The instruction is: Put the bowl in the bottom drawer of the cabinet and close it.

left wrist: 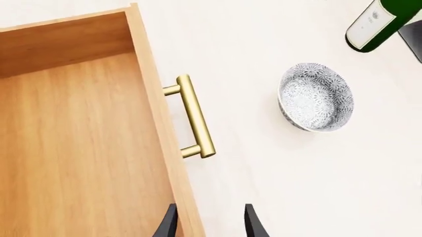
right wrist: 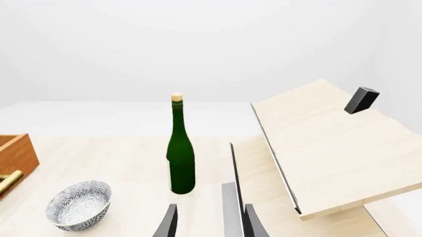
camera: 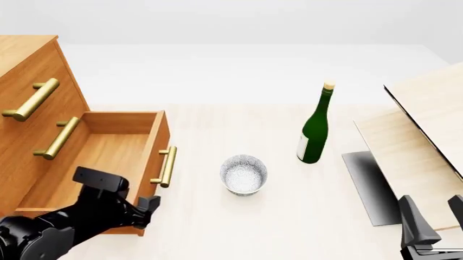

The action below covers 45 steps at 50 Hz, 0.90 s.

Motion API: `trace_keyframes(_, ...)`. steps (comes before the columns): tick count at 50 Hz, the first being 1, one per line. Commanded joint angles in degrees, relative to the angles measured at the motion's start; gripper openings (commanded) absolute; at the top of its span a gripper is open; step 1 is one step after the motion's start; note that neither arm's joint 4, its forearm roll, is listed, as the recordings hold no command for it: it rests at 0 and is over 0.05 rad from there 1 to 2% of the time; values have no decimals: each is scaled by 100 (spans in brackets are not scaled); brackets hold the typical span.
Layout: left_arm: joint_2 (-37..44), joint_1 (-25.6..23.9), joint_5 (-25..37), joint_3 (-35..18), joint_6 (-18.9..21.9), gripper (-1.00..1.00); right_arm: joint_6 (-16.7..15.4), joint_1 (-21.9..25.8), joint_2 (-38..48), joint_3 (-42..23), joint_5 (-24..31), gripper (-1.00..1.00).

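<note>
The bowl (camera: 244, 174) sits upright on the pale worktop (camera: 289, 216) at the lower middle of the front view, empty, its speckled silvery inside facing up; it is apart from everything, with the bottom drawer (camera: 101, 157) to its left and the green bottle (camera: 315, 127) standing to its upper right. The cabinet (camera: 29, 97) fills the left edge of that view, and its lowest drawer is pulled out, showing a bare wooden floor, with the brass handle (camera: 167, 167) on its front panel facing the bowl. Two more brass handles mark the shut drawers above it. The left tool (camera: 148, 208) is at the lower left of the front view, by the near corner of the open drawer; in the left wrist view its two dark fingers (left wrist: 168, 224) stand spread, one on each side of the drawer's front panel near its end, pinching nothing that can be seen. The same view shows the bowl (left wrist: 316, 97) lying beyond the handle (left wrist: 193, 116), well clear of it, with the bottle's label end at the upper right. The right tool (camera: 434, 222) rises at the lower right corner of the front view, over the pale boards (camera: 426, 141), its fingers (right wrist: 168, 222) apart and empty; from its wrist the bowl (right wrist: 78, 205) shows at lower left and the bottle (right wrist: 180, 153) upright in the middle.
</note>
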Motion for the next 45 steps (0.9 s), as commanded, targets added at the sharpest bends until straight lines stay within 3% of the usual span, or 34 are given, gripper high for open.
trace_keyframes(1, -400, -82, 185, 17, -51, 100, 1, 2, -6, 1, 4, 100)
trace_keyframes(26, -1527, 76, 862, 19, 97, 100, 1, 2, -6, 1, 4, 100)
trace_keyframes(37, -2004, -19, 1155, -59, -58, 100, 1, 2, -6, 1, 4, 100)
trace_keyframes(45, -2710, 163, 1408, -139, 209, 100, 1, 2, -6, 1, 4, 100)
